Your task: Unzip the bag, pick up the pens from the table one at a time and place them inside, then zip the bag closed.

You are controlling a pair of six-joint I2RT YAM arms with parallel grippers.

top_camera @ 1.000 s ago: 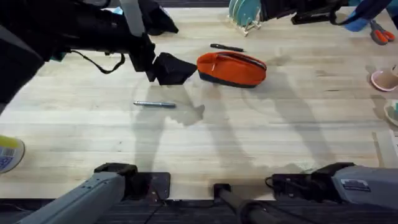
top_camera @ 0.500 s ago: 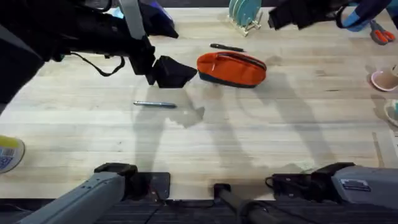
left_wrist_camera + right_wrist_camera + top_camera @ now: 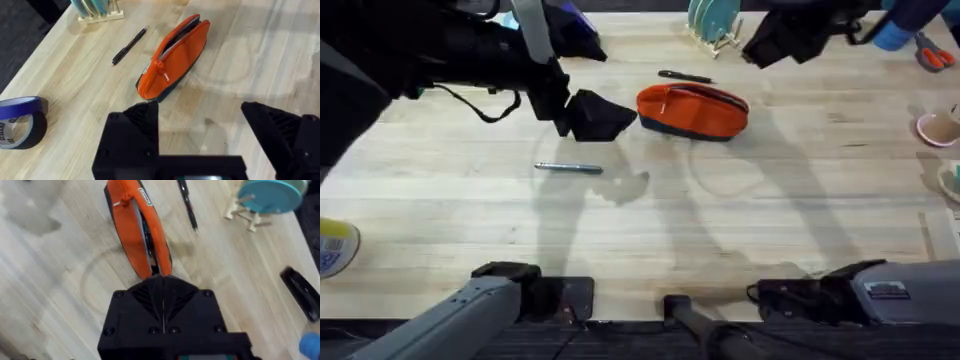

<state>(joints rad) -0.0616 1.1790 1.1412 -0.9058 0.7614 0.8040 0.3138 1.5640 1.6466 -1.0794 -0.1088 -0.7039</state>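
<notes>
Left gripper (image 3: 200,125) spread wide, right gripper (image 3: 162,287) clenched on nothing, both flanking the orange pouch (image 3: 692,110).

The black pen (image 3: 684,76) lies just beyond the pouch (the silver pen (image 3: 569,168) sits nearer the left arm's base), all on the table (image 3: 720,220).

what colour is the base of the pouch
Dark navy, under the orange bag; clearest in the overhead view.

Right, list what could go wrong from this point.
1. The oblong orange fabric pouch lies loose on the light wood table; with the left gripper open beside it and not gripping, pulling the zipper may drag it.
2. The right gripper looks shut above the pouch's end, so it could press the fabric.
3. The slim black pen lies close behind and could get knocked.
</notes>
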